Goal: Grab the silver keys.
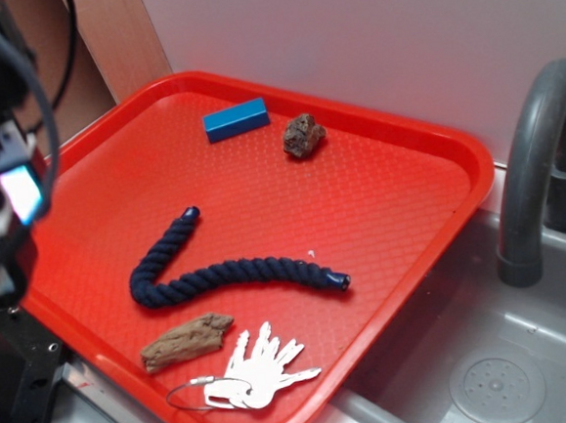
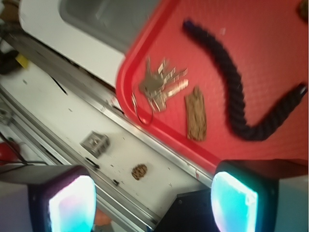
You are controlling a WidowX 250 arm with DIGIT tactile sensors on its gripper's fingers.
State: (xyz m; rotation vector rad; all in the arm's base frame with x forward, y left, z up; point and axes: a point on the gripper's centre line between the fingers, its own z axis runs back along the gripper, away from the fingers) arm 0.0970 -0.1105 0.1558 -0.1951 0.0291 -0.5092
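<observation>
The silver keys [image 1: 261,368] lie fanned out on a thin wire ring at the near corner of the red tray [image 1: 429,195]; in the wrist view the silver keys [image 2: 159,84] sit just inside the tray's rim [image 2: 126,60]. My gripper [image 2: 152,203] is open, its two glowing pads wide apart with nothing between them. It hovers off the tray, over the white counter, well short of the keys. In the exterior view the arm's dark body [image 1: 1,185] and a glowing gripper pad show at the left edge.
A brown wood chunk [image 1: 185,341] lies right beside the keys. A dark blue rope [image 1: 231,271] curves across the tray's middle. A blue block [image 1: 236,119] and a brown rock [image 1: 303,135] sit at the back. A grey sink [image 1: 492,371] and faucet [image 1: 534,162] are to the right.
</observation>
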